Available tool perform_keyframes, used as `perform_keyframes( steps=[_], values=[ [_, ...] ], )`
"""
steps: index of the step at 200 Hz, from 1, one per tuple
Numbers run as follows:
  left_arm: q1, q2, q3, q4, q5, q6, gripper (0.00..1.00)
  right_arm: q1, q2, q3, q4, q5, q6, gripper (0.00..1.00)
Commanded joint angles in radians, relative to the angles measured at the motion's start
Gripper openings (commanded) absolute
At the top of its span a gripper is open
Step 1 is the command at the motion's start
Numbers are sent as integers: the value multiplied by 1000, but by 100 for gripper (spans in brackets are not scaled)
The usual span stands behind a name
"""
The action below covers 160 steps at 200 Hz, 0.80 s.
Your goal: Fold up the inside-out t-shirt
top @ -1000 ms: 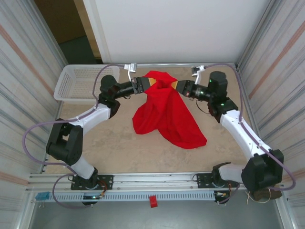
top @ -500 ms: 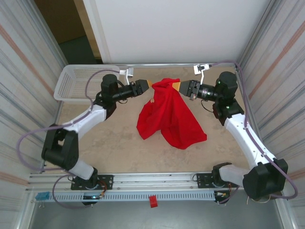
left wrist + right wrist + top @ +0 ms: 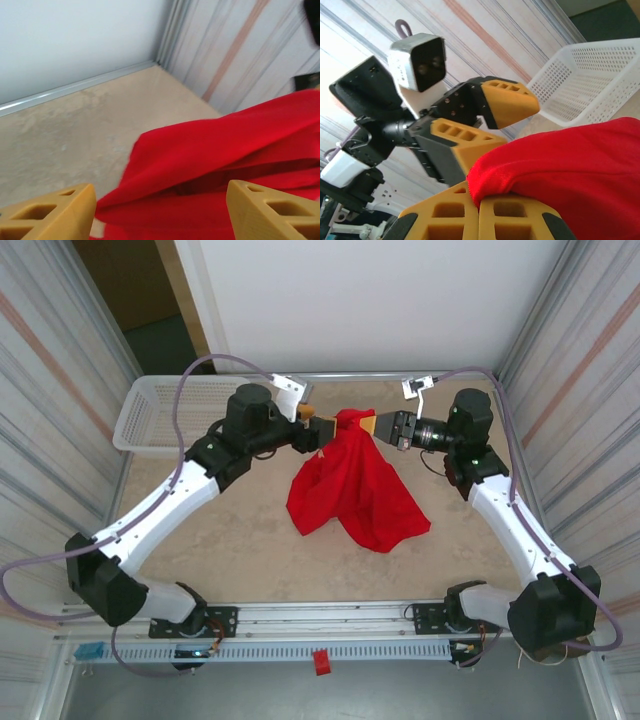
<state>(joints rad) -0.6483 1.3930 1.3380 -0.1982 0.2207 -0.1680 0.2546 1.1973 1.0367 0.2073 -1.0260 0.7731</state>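
Red inside-out t-shirt (image 3: 350,485) hangs from the clamped right jaws down onto the counter (image 3: 230,540). Left jaws stand wide open and empty, with the shirt's raised edge just ahead of them. Likely step: securing a second hold. Next, close on that edge.

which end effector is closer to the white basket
Left. The left end effector hangs open between basket and t-shirt; the right end effector grips the t-shirt on its far side.

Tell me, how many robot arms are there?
2. The left arm comes from the near left, the left gripper open at the red t-shirt; the right arm comes from the near right, the right gripper shut on the t-shirt's top edge.
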Motion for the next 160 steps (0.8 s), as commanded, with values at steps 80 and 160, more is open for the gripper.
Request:
perform_keyframes(
  steps=[80,160],
  values=[
    [2,73,58,-22,45,227,73,6,-1,19,-17,-58,-42,0],
    [2,110,95,-6,63,235,73,20,-5,29,-94,-74,-96,0]
  ],
)
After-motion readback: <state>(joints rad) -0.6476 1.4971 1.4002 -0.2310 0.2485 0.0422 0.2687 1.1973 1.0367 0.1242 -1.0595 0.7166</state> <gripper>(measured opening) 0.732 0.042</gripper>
